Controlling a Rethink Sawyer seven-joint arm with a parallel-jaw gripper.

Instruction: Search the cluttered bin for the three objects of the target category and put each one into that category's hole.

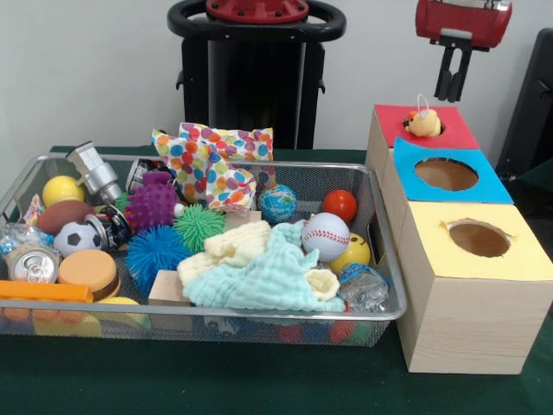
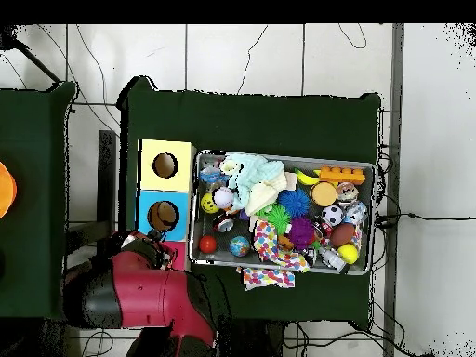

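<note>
Front and overhead views. A green cloth-covered table (image 1: 285, 380) stood before a pale wall; from overhead, a light tiled floor with trailing cables surrounded it. The wire-mesh bin (image 1: 380, 216) lay on the cloth, filled with balls, spiky rubber balls, a soda can (image 1: 30, 264), a polka-dot fabric (image 1: 212, 164) draped over its far rim, and pale green and yellow cloths (image 1: 268, 272) toward its near side. No soft toy animal could be picked out among this clutter.

At 3 o'clock of the bin in the front view, three pale wood-grain boxes stood in a row, touching: the yellow-surround hole (image 1: 478, 239) nearest the camera, the blue-surround hole (image 1: 446, 174) in the middle, the red-surround hole (image 1: 415, 127) farthest. A small orange-yellow plush toy (image 1: 423, 124) sat in the red-surround hole, its upper part showing above the card.

The gripper (image 1: 453, 89) hung at 12 o'clock of that toy, apart from it, its two dark fingers (image 1: 462, 79) hanging close together with nothing between them. Overhead, the red arm (image 2: 149, 297) covered the red box.
</note>
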